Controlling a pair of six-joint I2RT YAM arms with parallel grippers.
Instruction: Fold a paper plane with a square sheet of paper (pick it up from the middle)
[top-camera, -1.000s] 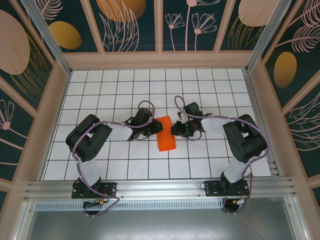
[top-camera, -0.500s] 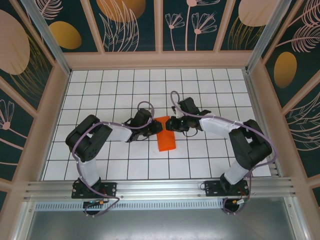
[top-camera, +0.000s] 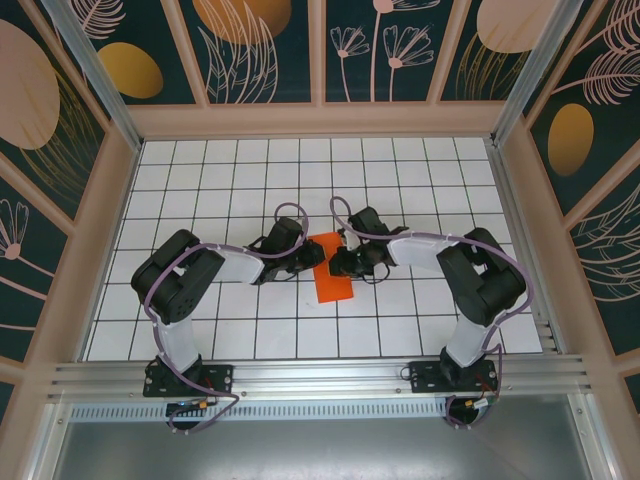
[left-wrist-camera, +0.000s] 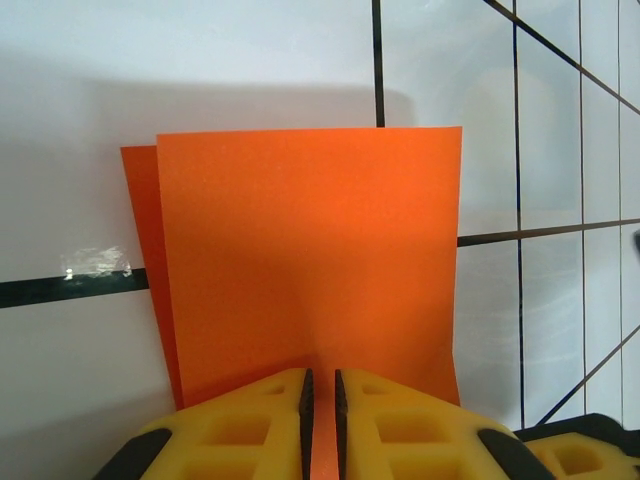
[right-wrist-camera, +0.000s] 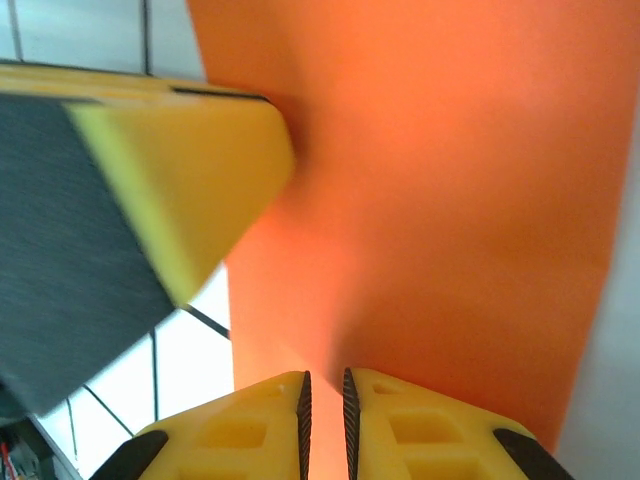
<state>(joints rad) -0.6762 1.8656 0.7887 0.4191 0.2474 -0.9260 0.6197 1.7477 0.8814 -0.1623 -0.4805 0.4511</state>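
Note:
The square sheet of paper (top-camera: 333, 279) is bright orange and lies folded in half as a narrow rectangle on the white grid table, at mid-table between the two arms. My left gripper (top-camera: 311, 259) is at its left edge. In the left wrist view the sheet (left-wrist-camera: 310, 240) shows two offset layers, and my left gripper (left-wrist-camera: 320, 385) is shut on its near edge. My right gripper (top-camera: 338, 262) is over the middle of the paper. Seen from the right wrist, that gripper (right-wrist-camera: 323, 392) is nearly shut over the orange paper (right-wrist-camera: 450, 200), with a left finger (right-wrist-camera: 180, 170) close by.
The white gridded table (top-camera: 220, 180) is boxed in by a wooden frame (top-camera: 320, 120) with patterned walls. An aluminium rail (top-camera: 320, 375) runs along the near edge, where both arm bases stand. Open grid lies behind and to both sides of the paper.
My right gripper has moved left over the middle of the paper and narrowed its jaws. The left gripper has kept its hold and place.

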